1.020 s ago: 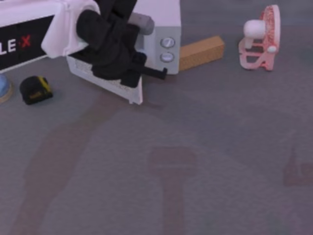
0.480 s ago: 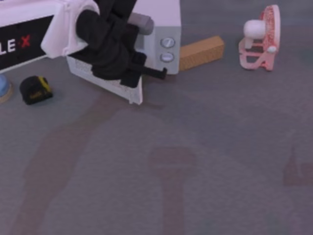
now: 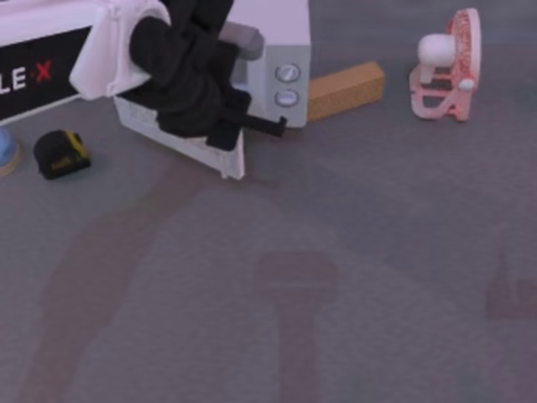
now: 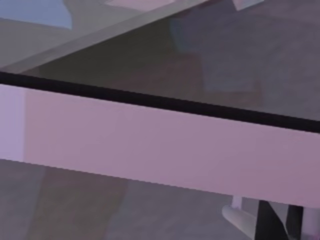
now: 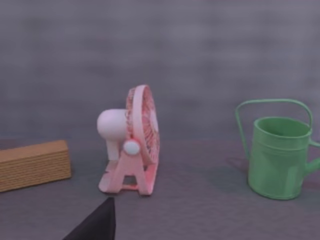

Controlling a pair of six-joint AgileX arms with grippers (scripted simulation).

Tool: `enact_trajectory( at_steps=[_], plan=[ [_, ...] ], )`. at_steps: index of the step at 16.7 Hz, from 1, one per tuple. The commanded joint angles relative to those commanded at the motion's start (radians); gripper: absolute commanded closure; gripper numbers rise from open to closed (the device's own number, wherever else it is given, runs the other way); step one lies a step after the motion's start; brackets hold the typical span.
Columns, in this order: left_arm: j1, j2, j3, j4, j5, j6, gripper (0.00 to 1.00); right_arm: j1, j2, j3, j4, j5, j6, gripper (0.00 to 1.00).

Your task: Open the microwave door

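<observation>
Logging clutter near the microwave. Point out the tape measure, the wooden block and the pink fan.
tape measure (image 3: pixel 60 154), top view, black-and-yellow case
wooden block (image 3: pixel 346 90), top view, top face
pink fan (image 5: pixel 142 137), right wrist view, grille

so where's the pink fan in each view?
Top view: the pink fan stands near the far right of the table, right of the wooden block.
Left wrist view: not in it.
Right wrist view: the fan is at centre, between the wooden block and a green watering can.
Shared landmark: the wooden block, beside the fan in both.
</observation>
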Motion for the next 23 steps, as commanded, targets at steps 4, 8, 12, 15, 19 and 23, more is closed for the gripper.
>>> enact_trajectory(
  at_steps=[4, 8, 12, 15, 19, 23],
  plan=[
    [0.026, -0.040, -0.053, 0.009, 0.040, 0.077, 1.00, 0.000, 0.000, 0.000, 0.000, 0.000, 0.000, 0.00],
    [0.047, -0.075, -0.090, 0.021, 0.073, 0.140, 1.00, 0.000, 0.000, 0.000, 0.000, 0.000, 0.000, 0.00],
    [0.047, -0.075, -0.090, 0.021, 0.073, 0.140, 1.00, 0.000, 0.000, 0.000, 0.000, 0.000, 0.000, 0.00],
    [0.047, -0.075, -0.090, 0.021, 0.073, 0.140, 1.00, 0.000, 0.000, 0.000, 0.000, 0.000, 0.000, 0.00],
    [0.047, -0.075, -0.090, 0.021, 0.073, 0.140, 1.00, 0.000, 0.000, 0.000, 0.000, 0.000, 0.000, 0.00],
    [0.047, -0.075, -0.090, 0.021, 0.073, 0.140, 1.00, 0.000, 0.000, 0.000, 0.000, 0.000, 0.000, 0.00]
  ],
)
